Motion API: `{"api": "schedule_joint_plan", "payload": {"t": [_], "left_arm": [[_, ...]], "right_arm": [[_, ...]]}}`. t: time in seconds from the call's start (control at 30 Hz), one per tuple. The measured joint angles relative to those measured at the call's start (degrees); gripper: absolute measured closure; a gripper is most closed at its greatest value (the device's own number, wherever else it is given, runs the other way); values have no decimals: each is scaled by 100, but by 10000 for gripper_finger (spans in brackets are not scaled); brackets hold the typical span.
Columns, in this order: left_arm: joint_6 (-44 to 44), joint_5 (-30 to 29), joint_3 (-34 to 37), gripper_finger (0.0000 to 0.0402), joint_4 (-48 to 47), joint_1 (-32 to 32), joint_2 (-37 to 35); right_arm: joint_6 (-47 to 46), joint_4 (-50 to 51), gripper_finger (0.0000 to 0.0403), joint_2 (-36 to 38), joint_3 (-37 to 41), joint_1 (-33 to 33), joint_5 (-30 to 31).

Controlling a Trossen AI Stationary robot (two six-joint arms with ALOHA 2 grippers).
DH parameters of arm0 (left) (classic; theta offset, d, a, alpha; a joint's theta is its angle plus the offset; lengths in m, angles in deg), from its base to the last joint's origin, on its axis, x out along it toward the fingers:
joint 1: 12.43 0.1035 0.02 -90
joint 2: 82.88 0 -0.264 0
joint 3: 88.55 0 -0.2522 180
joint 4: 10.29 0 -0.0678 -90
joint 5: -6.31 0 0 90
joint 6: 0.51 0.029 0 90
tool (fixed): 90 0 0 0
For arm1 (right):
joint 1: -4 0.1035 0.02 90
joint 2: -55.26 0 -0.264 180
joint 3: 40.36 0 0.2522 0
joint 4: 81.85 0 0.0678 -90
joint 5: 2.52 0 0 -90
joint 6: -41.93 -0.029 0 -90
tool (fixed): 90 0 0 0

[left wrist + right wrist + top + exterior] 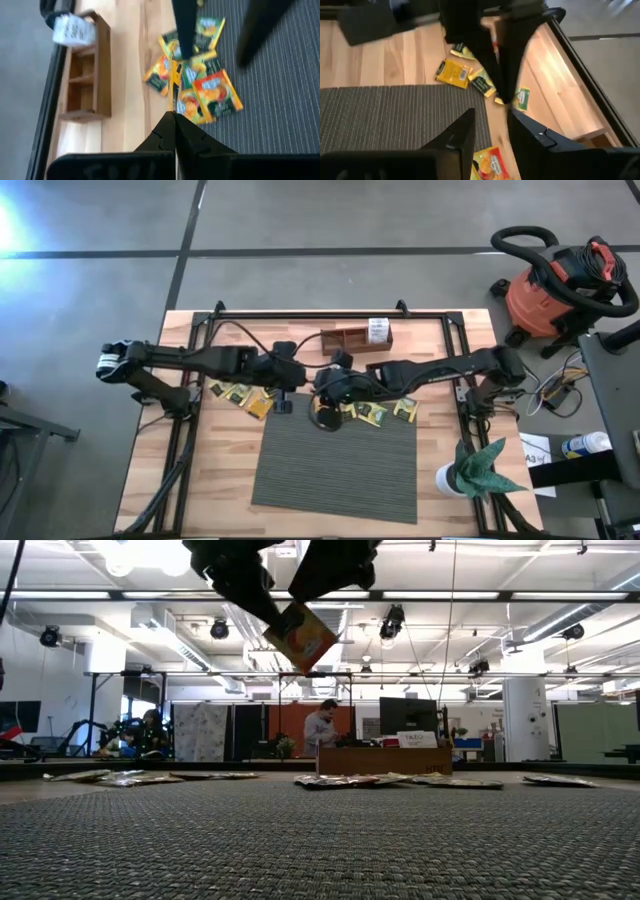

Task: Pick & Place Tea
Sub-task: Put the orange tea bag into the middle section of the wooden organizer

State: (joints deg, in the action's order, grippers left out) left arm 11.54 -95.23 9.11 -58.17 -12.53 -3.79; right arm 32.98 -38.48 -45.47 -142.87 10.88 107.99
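Left gripper [175, 120] clamped on 1 flat yellow-orange tea sachet [300, 636], held above mat.
Right gripper [492, 122] just beside it, fingers apart, empty; other sachets [200, 90] lie below along back edge of grey ribbed mat [340, 470].

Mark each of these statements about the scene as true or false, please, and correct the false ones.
1. One tea sachet is held in the air above the table. True.
2. The fingers of the left gripper are shut on that sachet. True.
3. The wooden tray stands on the grey mat. False: it stands on the bare wood at the back of the table, apart from the mat.
4. The fingers of the right gripper are shut. False: they stand apart and hold nothing.
5. The loose sachets lie inside the tray. False: they lie on the table along the mat's back edge.
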Motion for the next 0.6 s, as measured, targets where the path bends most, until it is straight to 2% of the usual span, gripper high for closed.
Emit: {"api": "schedule_joint_plan", "payload": {"t": [0.6], "left_arm": [[0,37,-57,401,-203,-2,-65]], "right_arm": [[61,12,292,-61,-5,-4,63]]}}
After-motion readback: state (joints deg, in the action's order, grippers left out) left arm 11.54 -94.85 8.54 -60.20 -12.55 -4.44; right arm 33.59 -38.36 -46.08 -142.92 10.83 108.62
